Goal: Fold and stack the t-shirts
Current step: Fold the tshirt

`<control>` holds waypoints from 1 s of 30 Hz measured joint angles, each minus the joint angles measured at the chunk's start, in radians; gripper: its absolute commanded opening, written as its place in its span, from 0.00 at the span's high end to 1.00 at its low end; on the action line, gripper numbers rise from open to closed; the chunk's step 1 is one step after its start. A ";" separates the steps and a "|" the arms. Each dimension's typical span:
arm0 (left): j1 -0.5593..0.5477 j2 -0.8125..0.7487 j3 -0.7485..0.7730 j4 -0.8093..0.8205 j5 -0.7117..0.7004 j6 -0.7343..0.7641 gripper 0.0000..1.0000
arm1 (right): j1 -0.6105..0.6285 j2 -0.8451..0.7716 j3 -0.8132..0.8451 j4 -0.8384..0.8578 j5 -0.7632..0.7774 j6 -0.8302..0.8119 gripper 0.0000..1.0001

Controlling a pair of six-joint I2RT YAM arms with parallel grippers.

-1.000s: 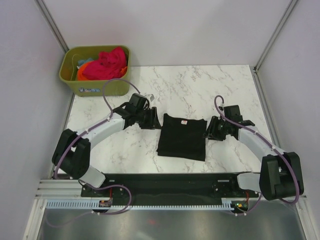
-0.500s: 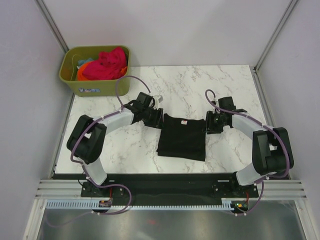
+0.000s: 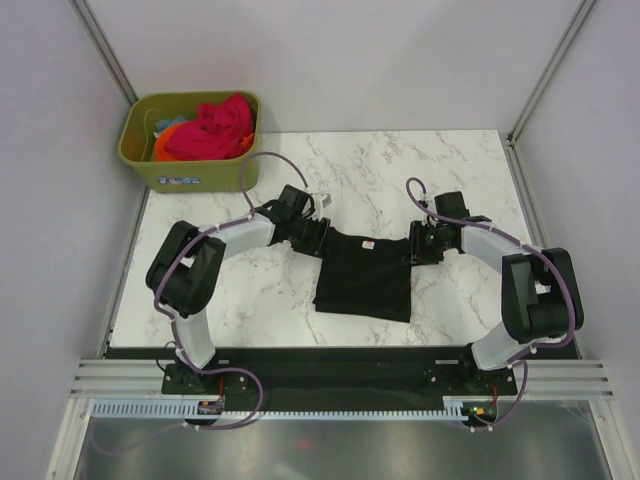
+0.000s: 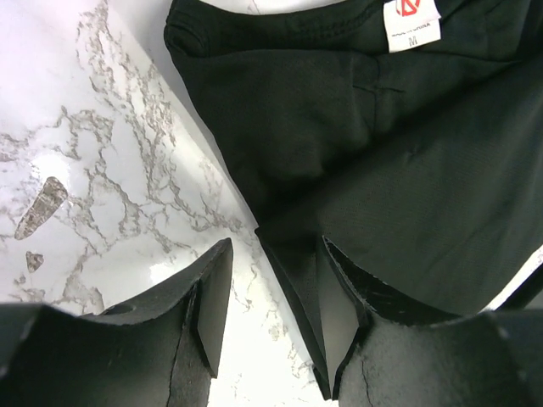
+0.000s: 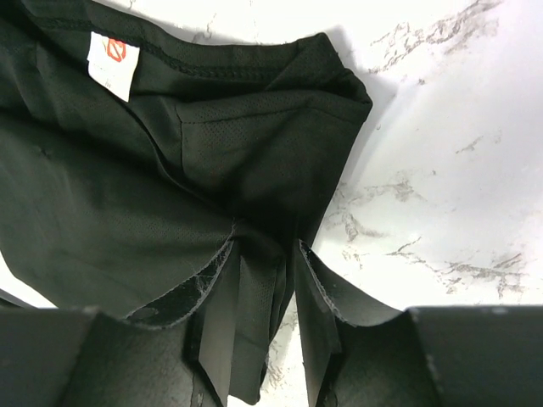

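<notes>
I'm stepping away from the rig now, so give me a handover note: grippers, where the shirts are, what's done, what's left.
Left gripper: open, straddling the black t-shirt at its left edge, near the collar.
Right gripper: around the shirt's right edge, cloth filling the gap; grip unclear.
Done: black t-shirt lies on the table, folded to a narrow rectangle.
Left: finish that fold; the bright shirts lie unfolded in the green bin.

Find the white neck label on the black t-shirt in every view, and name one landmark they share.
Top external: neck label near the picture's middle, at the black t-shirt's far edge.
Left wrist: top right corner.
Right wrist: upper left.
Shared landmark: the black t-shirt itself, on the marble table in all three.
</notes>
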 measured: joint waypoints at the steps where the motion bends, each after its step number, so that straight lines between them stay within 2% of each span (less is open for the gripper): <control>1: 0.000 0.006 0.002 0.000 0.000 0.002 0.48 | 0.000 0.002 0.000 0.002 0.000 -0.001 0.61; 9: 0.000 0.026 0.025 0.005 0.004 0.010 0.49 | 0.000 0.017 0.000 0.015 0.000 -0.006 0.65; 14: 0.000 0.045 0.030 0.021 0.023 0.014 0.58 | 0.000 0.017 0.000 0.021 -0.003 -0.007 0.67; 17: 0.000 0.055 0.030 0.022 0.027 0.014 0.72 | 0.000 0.017 0.000 0.022 -0.004 -0.007 0.71; 18: 0.000 0.056 0.030 0.022 0.027 0.014 0.78 | 0.000 0.017 0.000 0.022 -0.004 -0.008 0.79; 19: 0.000 0.056 0.030 0.022 0.027 0.014 0.89 | 0.000 0.017 0.000 0.023 -0.004 -0.009 0.84; 21: 0.000 0.056 0.031 0.022 0.028 0.013 0.98 | 0.000 0.017 0.000 0.026 -0.005 -0.011 0.96; 23: 0.000 0.055 0.031 0.021 0.028 0.013 0.98 | 0.000 0.016 0.000 0.029 -0.005 -0.010 1.00; 30: -0.018 -0.011 0.026 0.013 0.013 -0.002 0.98 | 0.000 -0.056 -0.003 0.030 -0.004 0.001 1.00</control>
